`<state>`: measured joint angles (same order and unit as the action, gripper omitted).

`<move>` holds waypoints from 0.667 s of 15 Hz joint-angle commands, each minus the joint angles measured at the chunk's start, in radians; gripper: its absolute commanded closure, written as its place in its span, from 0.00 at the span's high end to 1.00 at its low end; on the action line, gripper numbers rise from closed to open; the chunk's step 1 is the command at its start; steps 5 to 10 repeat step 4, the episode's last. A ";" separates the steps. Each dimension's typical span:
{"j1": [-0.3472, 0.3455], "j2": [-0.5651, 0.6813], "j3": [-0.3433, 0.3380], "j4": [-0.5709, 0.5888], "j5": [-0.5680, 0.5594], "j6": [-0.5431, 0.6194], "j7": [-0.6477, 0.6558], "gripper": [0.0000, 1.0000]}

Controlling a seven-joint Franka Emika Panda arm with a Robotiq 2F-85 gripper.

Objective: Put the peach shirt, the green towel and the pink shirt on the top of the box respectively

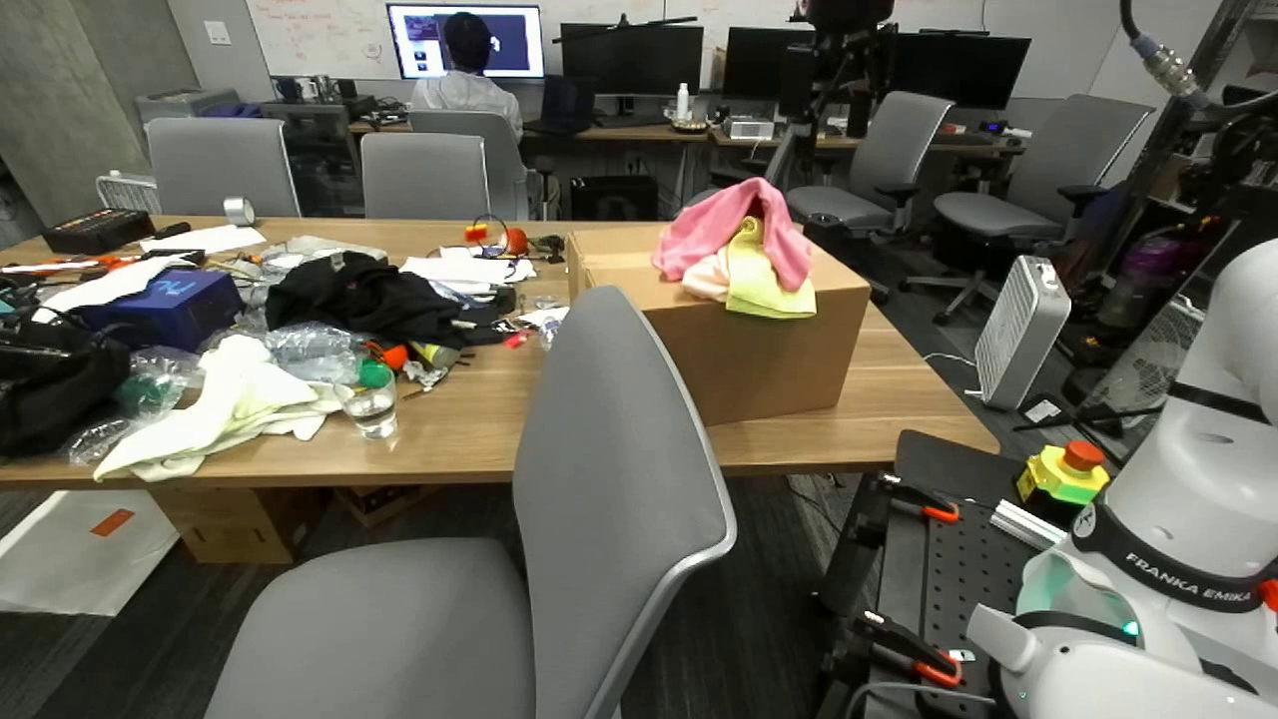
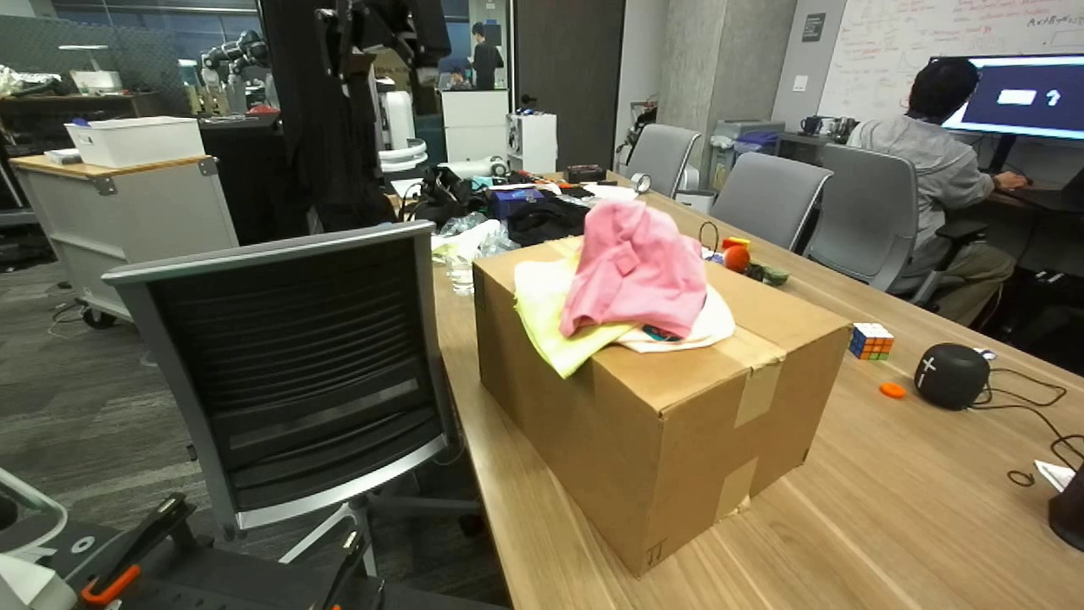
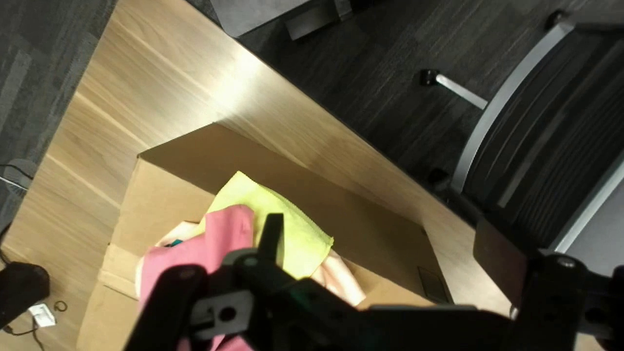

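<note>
A large rectangular brown cardboard box (image 1: 769, 374) stands on the wood-grained worktop (image 1: 459, 429), and all three pieces of cloth lie heaped on its top. The plain bright pink soft shirt (image 2: 631, 263) is uppermost, bunched into a peak. Beneath it, the plain lime yellow-green cloth towel (image 1: 767, 288) droops over the near edge of the box in an exterior view. The pale peach soft shirt (image 2: 716, 324) is mostly covered; in an exterior view it spreads out to the right of the pink one, and a teal mark on it shows there and in the wrist view.

The black fingers (image 3: 271, 239) stand wide apart in the wrist view; in both exterior views they hang well above the pile.

Only an exterior view shows the multicoloured puzzle cube (image 2: 871, 341), flat orange disc (image 2: 892, 390) and rounded black speaker (image 2: 952, 375) right of the box. A red-topped yellow button (image 1: 1065, 474), at the near right, also shows only in an exterior view. Both exterior views, unlike the wrist view, take in a clear drinking glass (image 1: 371, 409).
</note>
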<state>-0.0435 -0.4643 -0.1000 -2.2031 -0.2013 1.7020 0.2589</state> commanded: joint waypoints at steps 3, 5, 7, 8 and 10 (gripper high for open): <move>0.009 0.021 0.057 -0.036 0.115 0.033 -0.031 1.00; -0.017 0.015 0.052 -0.026 0.075 0.010 -0.051 1.00; -0.017 0.015 0.052 -0.026 0.075 0.010 -0.051 1.00; -0.017 0.015 0.052 -0.026 0.075 0.010 -0.051 1.00; -0.017 0.015 0.052 -0.026 0.075 0.010 -0.051 1.00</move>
